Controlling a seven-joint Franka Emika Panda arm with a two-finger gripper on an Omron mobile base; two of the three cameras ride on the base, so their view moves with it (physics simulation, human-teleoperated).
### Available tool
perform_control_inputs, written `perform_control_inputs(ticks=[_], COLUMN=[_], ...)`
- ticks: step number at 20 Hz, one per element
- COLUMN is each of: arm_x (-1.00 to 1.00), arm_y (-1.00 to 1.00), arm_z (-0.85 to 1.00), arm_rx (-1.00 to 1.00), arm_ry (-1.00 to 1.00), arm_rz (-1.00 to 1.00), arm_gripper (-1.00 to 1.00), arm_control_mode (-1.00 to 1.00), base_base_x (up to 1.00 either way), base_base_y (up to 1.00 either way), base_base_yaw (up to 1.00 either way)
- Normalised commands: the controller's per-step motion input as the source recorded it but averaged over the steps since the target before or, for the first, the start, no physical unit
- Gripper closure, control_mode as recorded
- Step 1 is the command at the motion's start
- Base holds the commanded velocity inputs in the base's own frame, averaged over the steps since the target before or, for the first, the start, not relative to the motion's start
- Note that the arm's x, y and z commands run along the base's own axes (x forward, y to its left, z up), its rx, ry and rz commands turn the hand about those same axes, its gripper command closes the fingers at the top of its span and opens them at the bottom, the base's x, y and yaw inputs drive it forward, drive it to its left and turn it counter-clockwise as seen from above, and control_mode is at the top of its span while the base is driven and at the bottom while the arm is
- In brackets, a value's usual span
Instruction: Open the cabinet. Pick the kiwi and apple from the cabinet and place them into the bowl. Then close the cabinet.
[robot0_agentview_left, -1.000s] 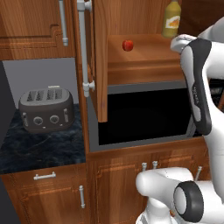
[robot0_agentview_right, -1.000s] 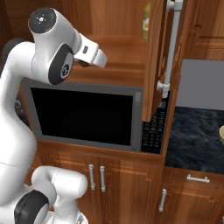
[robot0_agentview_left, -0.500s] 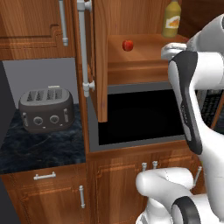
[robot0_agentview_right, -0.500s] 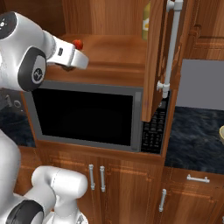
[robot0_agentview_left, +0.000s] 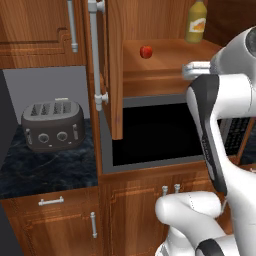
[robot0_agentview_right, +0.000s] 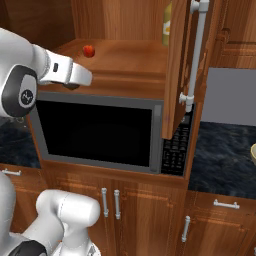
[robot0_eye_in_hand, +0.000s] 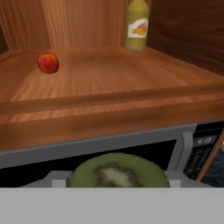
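Withdrawn from the shelf, the gripper (robot0_eye_in_hand: 117, 181) clamps the green-brown kiwi (robot0_eye_in_hand: 117, 172), its lower half cut off; red apple (robot0_eye_in_hand: 48, 63) beyond.

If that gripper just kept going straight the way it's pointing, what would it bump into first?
Probably the front edge of the cabinet shelf, just above the microwave. The gripper, jaws closed on the kiwi, points at that edge; apple and bottle sit farther back. Depth is unclear.

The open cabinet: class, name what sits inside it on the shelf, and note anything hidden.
Inside the cabinet, on its shelf, sit a red apple and a yellow bottle at the back. The open door partly covers the bottle in the right base view.
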Motion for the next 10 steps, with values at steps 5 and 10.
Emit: perform_control_inputs(ticks=[5, 10], arm_x=[-0.42, -0.35], arm_y=[0.02, 0.07], arm_z=[-0.27, -0.18], arm_rx=[0.0, 0.0], arm_ry=[0.0, 0.03], arm_rz=[0.0, 0.0], arm_gripper=[1.0, 1.0], arm_control_mode=[-1.0, -1.0], base_base_x=[0.0, 0.0], base_base_y=[0.0, 0.0], base_base_yaw=[0.0, 0.0])
